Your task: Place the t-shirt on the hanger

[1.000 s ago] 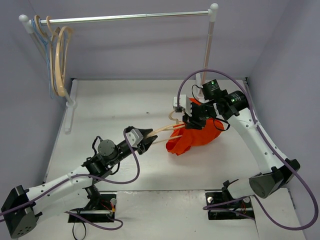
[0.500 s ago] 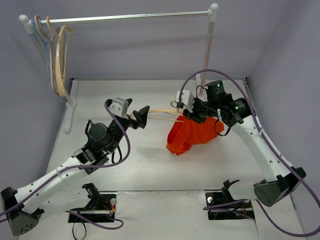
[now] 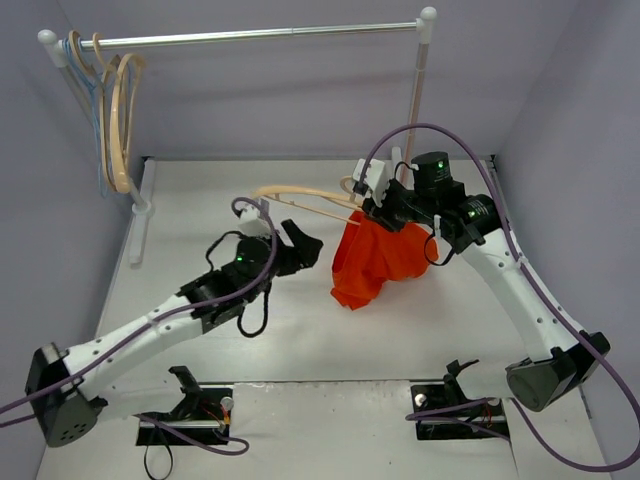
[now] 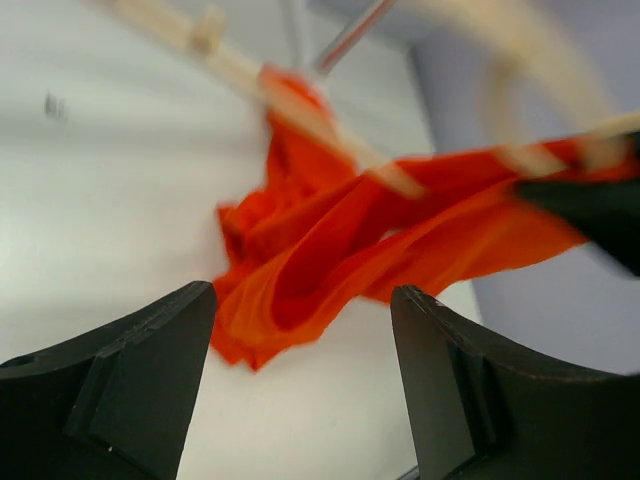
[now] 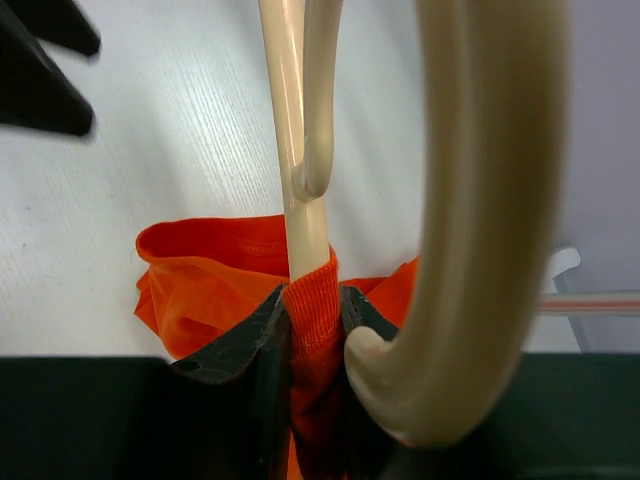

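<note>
Top external view first: your right gripper [image 3: 378, 208] is up over the table just right of its middle, pinched tight on the hanger [image 3: 300, 192] right by its hook. The t-shirt [image 3: 380, 258] droops beneath it in a bunched orange bundle, its low edge seemingly down on the table. The right wrist view confirms it: the jaws are narrow, nipping the orange collar with the wood running through it.

One long curved arm of the hanger juts out bare to the left, so I'd call the job only part done. The cloth has yet to be drawn over that arm. Your left gripper [image 3: 307, 243] is spread wide and holds nothing; in its own camera the two black fingers [image 4: 110, 390] frame the crumpled shirt, close but apart from it.

To do this well, go for a single layer at the collar's edge, not the whole wad. Draw it out along the bare arm and keep the right grip firm so the hanger doesn't twist.

Your left arm reaches low and long from its base toward the middle. Your right arm arches high, elbow out, wrist bent back to the left. A rail [image 3: 250, 35] with spare hangers [image 3: 120, 110] waits at the back.
</note>
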You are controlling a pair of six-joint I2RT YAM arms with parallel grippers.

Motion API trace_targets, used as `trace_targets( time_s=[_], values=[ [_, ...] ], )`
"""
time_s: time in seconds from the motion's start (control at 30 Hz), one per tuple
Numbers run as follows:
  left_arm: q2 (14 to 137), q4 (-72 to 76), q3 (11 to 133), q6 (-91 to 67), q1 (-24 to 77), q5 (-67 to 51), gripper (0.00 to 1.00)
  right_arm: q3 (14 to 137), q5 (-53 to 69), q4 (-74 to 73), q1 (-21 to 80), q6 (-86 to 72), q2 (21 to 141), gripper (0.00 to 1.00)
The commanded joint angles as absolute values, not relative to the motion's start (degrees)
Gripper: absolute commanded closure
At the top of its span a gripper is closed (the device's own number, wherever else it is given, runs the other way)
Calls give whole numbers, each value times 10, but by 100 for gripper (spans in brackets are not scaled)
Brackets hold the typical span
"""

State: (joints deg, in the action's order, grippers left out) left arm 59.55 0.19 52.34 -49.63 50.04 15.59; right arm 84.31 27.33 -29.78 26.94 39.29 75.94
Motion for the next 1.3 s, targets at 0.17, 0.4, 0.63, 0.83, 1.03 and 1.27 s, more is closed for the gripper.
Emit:
trace_targets(
  time_s=[0.17,0.4,0.63,0.83,1.03,1.27],
  values=[
    [696,18,522,-669,509,142,29,826,282,-223,266,362,724,100],
    [760,34,537,-683,512,121,29,802,279,-230,266,362,701,100],
    [808,41,542,-696,515,121,29,792,285,-225,265,358,690,100],
    [834,37,550,-698,518,112,46,788,282,-227,266,359,688,100],
    [847,43,536,-719,521,104,78,785,277,-223,266,359,683,100],
    [811,9,527,-686,512,138,100,783,263,-232,266,360,665,100]
  ],
)
